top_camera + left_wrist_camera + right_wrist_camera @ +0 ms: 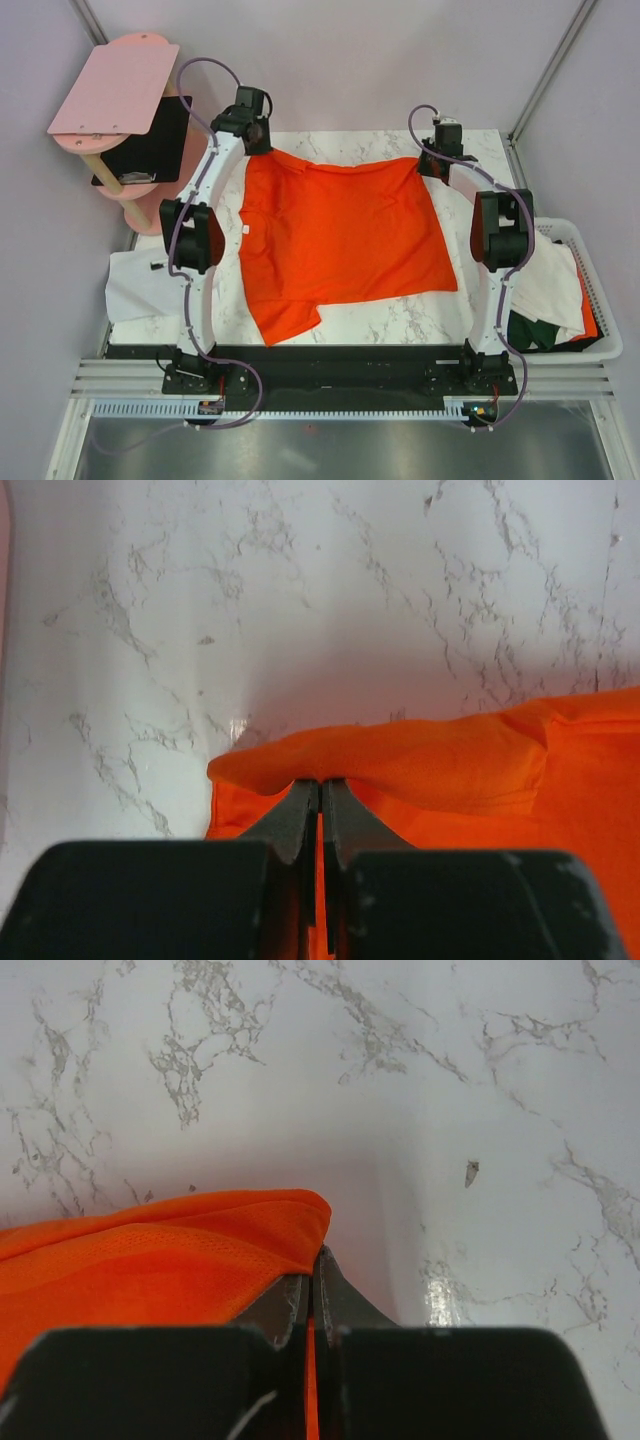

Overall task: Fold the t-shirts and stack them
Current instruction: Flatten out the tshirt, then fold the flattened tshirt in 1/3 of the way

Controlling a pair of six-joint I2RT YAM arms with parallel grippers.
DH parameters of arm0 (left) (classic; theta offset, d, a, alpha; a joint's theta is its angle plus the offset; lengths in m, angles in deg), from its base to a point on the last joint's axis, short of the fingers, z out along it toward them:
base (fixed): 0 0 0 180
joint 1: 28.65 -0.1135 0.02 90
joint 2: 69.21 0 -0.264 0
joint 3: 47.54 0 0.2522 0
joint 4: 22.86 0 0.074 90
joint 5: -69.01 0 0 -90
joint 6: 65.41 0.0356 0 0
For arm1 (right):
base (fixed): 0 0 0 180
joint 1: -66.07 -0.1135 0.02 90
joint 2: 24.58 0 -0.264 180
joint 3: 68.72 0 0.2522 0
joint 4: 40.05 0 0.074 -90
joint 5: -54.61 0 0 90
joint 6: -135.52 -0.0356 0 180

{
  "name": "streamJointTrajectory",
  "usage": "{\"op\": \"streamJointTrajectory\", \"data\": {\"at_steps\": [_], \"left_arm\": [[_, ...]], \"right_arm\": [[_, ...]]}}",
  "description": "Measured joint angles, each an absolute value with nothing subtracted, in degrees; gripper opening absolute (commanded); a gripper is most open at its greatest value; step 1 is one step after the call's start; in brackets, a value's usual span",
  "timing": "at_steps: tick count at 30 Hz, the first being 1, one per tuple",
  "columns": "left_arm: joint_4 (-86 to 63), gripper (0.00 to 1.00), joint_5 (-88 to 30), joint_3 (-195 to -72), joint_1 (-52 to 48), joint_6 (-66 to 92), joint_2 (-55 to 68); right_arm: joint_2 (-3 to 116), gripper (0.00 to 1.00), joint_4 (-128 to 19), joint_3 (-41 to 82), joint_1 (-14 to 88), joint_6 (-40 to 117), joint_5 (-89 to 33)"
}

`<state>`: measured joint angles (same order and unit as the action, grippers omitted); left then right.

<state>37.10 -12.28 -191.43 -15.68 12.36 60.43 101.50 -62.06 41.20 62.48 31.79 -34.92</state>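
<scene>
The orange-red t-shirt (340, 235) lies spread on the marble table, collar to the left, one sleeve hanging toward the near edge. My left gripper (262, 138) is at its far left corner and is shut on the cloth (400, 760). My right gripper (432, 162) is at the far right corner and is shut on the cloth (200, 1250). A white shirt (140, 285) lies on the table's left edge. White, dark green (530, 330) and orange shirts lie in the basket at the right.
A white basket (605, 320) stands off the table's right side. Pink boards on a stand (115, 85) with a black panel (150, 145) stand at the far left. Bare marble (400, 320) shows near the front edge.
</scene>
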Motion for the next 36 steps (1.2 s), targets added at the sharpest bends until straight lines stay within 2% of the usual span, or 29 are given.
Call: {"op": "streamJointTrajectory", "data": {"at_steps": [15,25,36], "left_arm": [[36.4,0.02,-14.4,-162.6,-15.7,8.6,36.7],[36.3,0.02,-16.2,-149.2,-15.7,6.0,33.1],[36.2,0.02,-17.9,-142.9,-15.7,5.1,28.6]], "right_arm": [[97.9,0.00,-67.2,41.0,62.0,32.2,-36.8],[96.5,0.00,-72.5,37.5,61.0,33.3,-40.1],[93.4,0.00,-75.7,30.9,59.7,33.8,-43.5]]}}
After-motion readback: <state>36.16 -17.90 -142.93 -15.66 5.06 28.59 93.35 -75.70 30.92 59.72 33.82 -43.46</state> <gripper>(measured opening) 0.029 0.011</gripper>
